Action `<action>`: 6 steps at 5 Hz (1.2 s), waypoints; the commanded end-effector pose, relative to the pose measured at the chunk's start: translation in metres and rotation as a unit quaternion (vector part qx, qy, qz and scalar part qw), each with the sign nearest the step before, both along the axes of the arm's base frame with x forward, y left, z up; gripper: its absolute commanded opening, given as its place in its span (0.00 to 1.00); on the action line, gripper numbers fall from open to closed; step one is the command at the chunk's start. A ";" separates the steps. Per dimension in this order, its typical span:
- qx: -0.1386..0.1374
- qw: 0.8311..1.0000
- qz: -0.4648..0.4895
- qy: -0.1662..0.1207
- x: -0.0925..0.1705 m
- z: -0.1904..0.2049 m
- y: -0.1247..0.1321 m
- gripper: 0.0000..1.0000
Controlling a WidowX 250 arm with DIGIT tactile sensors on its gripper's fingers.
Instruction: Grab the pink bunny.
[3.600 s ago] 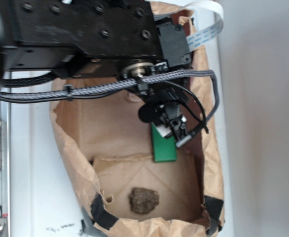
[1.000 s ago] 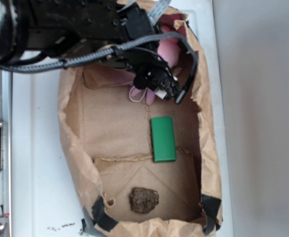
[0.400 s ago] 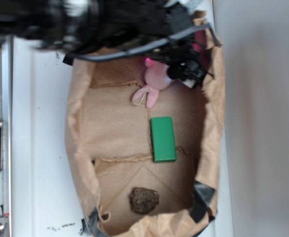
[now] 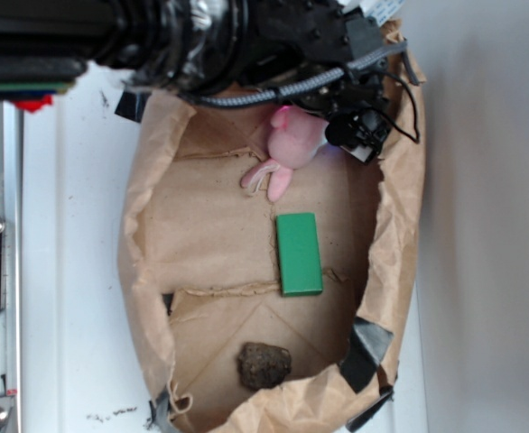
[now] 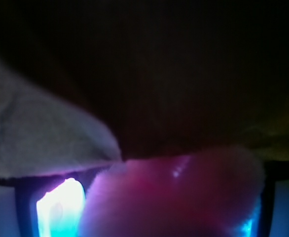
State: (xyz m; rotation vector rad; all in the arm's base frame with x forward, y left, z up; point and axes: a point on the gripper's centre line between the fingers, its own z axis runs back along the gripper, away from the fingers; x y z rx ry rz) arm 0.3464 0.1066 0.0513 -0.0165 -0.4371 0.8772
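one claw (image 4: 350,135) is working at the far end of the paper bag (image 4: 147,234), pressed against the right side of the pink bunny (image 4: 293,142). the wrist view is showing pink plush (image 5: 184,192) filling the space right in front of the camera, but whether the claw is clenched on it or standing released i cannot tell, since the fingers are hidden under the arm and cables.

to my mind the step is going best if the claw is sinking straight onto the rounded body rather than the floppy ears, which are trailing toward the middle of the bag. the bag wall is crowding in just beside the claw, so pinching paper along with plush is looking like the main risk; closing slowly and lifting straight up seems wise.

counting outward: one pink bunny, one green block (image 4: 299,253) lying near the ears but apart from them, one brown lump (image 4: 264,365) well apart at the near end, one bag, all sitting on the white bench (image 4: 75,271).
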 end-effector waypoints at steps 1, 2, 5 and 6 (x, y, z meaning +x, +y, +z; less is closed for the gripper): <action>0.006 0.999 -0.032 -0.035 0.015 0.037 0.003 0.00; -0.001 0.997 -0.073 -0.026 0.003 0.049 -0.002 0.00; -0.012 0.980 -0.197 -0.011 -0.021 0.101 -0.029 0.00; -0.007 0.968 -0.248 0.037 -0.025 0.120 -0.037 0.00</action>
